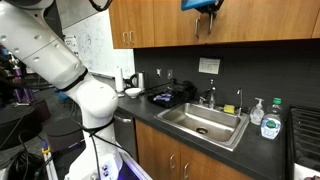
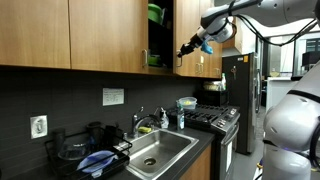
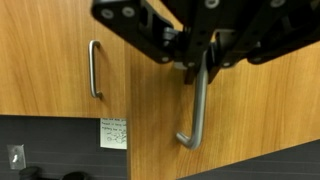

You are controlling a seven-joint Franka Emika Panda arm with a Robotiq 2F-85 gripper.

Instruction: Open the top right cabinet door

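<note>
1. The tall, medium-brown wooden top right cabinet door (image 3: 250,120) is ajar. Its left edge is swung out, and an exterior view shows the dark cabinet interior (image 2: 160,40).
2. Your black Robotiq gripper (image 3: 203,62) is at the door's lower left corner, fingers closed around the handle.
3. That slim silver bar handle (image 3: 200,110) runs up between them. You're likely mid-pull, so next hold the grip and follow the hinge's arc.
4. Leave the neighbouring door's matching silver handle (image 3: 95,68) alone.
</note>
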